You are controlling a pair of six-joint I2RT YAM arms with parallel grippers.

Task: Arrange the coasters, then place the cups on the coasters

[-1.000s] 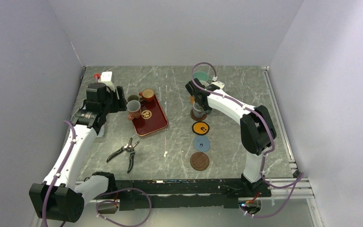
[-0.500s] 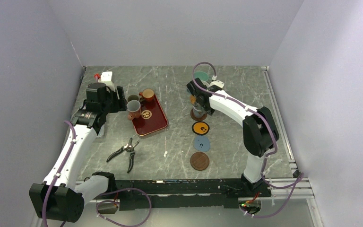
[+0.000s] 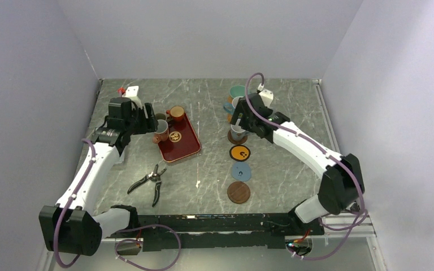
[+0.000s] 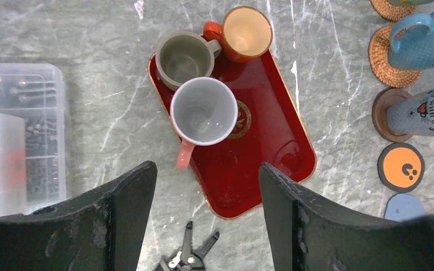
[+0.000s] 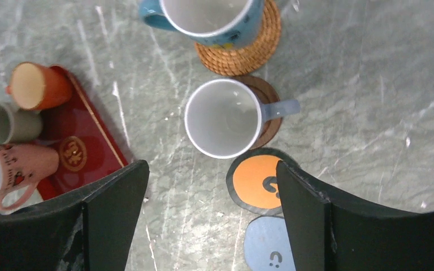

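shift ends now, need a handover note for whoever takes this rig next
Left gripper: open, just left of the red tray, holding nothing.
Right gripper: open, above the grey-white cup, holding nothing.
Done: coasters are laid in a line. The teal cup and blue cup sit on woven coasters, the grey-white cup on a dark brown coaster.
Left: pink-handled cup, olive cup and orange-brown cup wait at the tray. Bare: orange-faced coaster, blue coaster, near brown coaster.
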